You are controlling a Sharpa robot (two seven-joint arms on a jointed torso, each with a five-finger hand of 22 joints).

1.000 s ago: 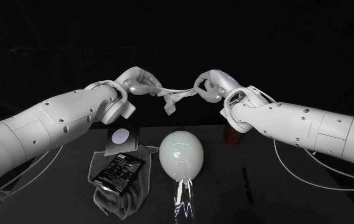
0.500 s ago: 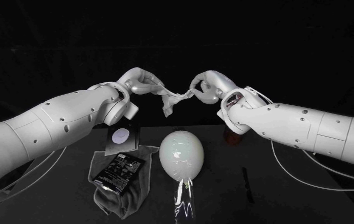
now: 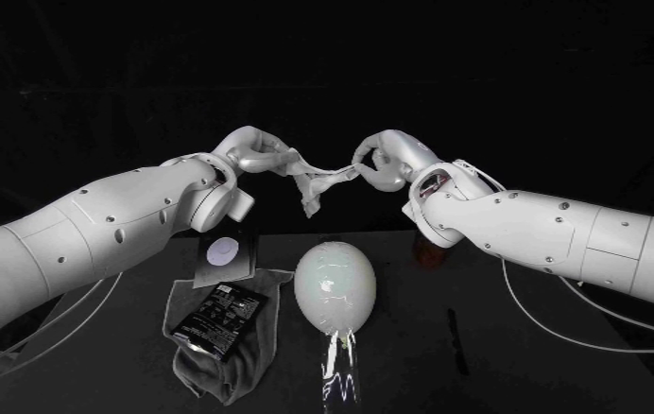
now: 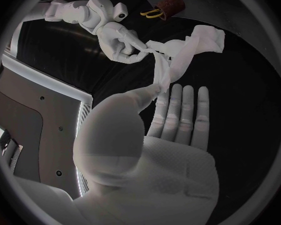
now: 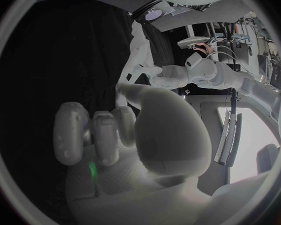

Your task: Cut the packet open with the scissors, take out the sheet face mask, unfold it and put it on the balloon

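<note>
I am gripping the mask in my left hand and right hand, holding it high so it can unfold for the balloon.

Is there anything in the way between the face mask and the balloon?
Nothing visible. The left hand and right hand hold the mask in the air; only open space separates it from the balloon.

Robotics lab bench: black table, black backdrop, loose white cables.
</note>
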